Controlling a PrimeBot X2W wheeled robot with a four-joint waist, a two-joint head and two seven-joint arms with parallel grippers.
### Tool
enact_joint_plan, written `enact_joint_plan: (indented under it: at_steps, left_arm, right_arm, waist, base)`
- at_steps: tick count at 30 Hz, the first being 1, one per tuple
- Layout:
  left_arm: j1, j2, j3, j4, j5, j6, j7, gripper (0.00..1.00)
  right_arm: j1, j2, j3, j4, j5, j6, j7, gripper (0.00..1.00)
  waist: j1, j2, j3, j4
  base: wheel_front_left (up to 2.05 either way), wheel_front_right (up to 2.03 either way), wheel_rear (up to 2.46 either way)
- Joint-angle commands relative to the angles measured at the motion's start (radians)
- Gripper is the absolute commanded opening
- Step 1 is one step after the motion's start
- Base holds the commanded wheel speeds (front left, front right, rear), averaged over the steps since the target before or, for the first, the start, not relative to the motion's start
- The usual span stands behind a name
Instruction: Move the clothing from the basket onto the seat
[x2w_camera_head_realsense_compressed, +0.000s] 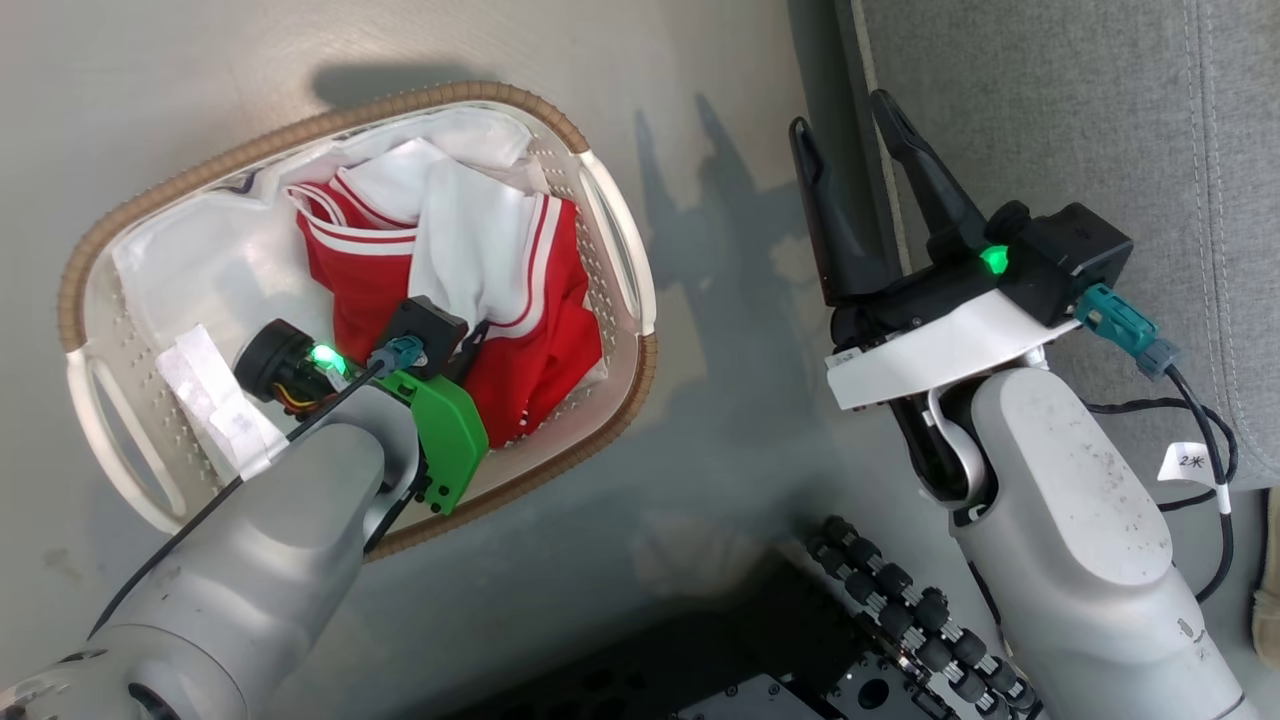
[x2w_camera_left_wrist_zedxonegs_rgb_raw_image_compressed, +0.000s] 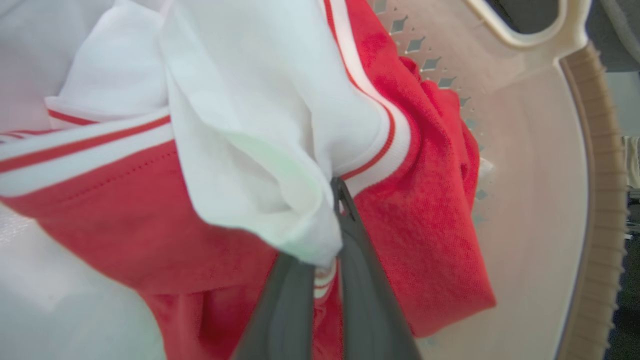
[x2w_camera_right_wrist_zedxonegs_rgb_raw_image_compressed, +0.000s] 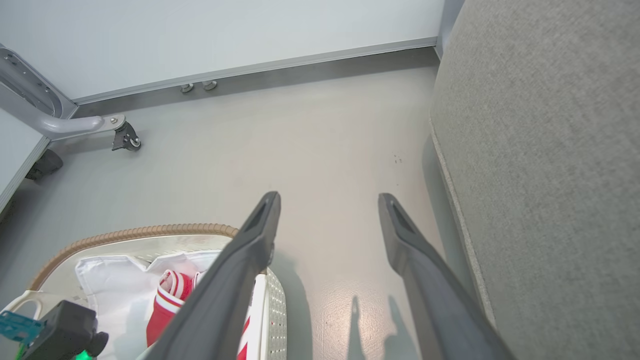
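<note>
Clothing (x2w_camera_head_realsense_compressed: 545, 350): all that shows lies inside the basket (x2w_camera_head_realsense_compressed: 330, 118), bunched against the wall nearest the seat (x2w_camera_head_realsense_compressed: 1050, 130). It is red cloth with white stripes, and a white panel is folded over the top. The white liner lies bare on the basket's side away from the seat. One garment or several, cannot tell.

Seat: no red cloth on the part in view. By this evidence, nothing delivered.

Left gripper (x2w_camera_left_wrist_zedxonegs_rgb_raw_image_compressed: 334, 225): down inside the basket, fingers closed on a fold where the white panel meets the red-and-white trim. The cloth is pinched between them and gathers toward the pinch. Whether any of it is off the basket bottom, cannot tell.

Right gripper (x2w_camera_head_realsense_compressed: 842, 115): outside the basket, over the floor (x2w_camera_head_realsense_compressed: 720, 450) between basket and seat. Its fingers are spread apart and hold nothing.

Judgement: early stage. The grasp looks made. What remains is the lift clear of the basket rim, the carry across to the seat, and the release. The pinch takes a single fold, so part of the pile may stay in the basket and need a second trip.
</note>
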Motion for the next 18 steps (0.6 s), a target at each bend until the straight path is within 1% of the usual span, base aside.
enact_joint_plan:
  at_steps: [1,7,13,18]
  left_arm:
    - [0.007,0.005,0.001,-0.007,-0.014,0.002,-0.010,0.00]
    - [0.041,0.008,0.001,-0.036,-0.056,0.002,-0.016,0.00]
    - [0.074,-0.002,0.015,-0.081,-0.111,0.002,-0.017,0.00]
    - [0.115,-0.008,0.068,-0.126,-0.103,0.002,-0.017,0.00]
  right_arm:
    - [0.000,-0.003,-0.009,0.007,-0.009,-0.001,-0.002,1.00]
    - [0.021,-0.003,-0.038,0.035,-0.038,-0.001,-0.002,1.00]
    - [0.053,-0.004,-0.063,0.068,-0.068,-0.001,-0.002,1.00]
    - [0.088,-0.004,-0.085,0.095,-0.084,-0.001,-0.002,1.00]
  waist:
    - [0.0000,0.0000,-0.023,0.013]
    - [0.0000,0.0000,-0.107,0.044]
    - [0.0000,0.0000,-0.210,0.089]
    - [0.0000,0.0000,-0.309,0.125]
  base:
    - [0.00,0.00,0.00]
    - [0.00,0.00,0.00]
    - [0.00,0.00,0.00]
    - [0.00,0.00,0.00]
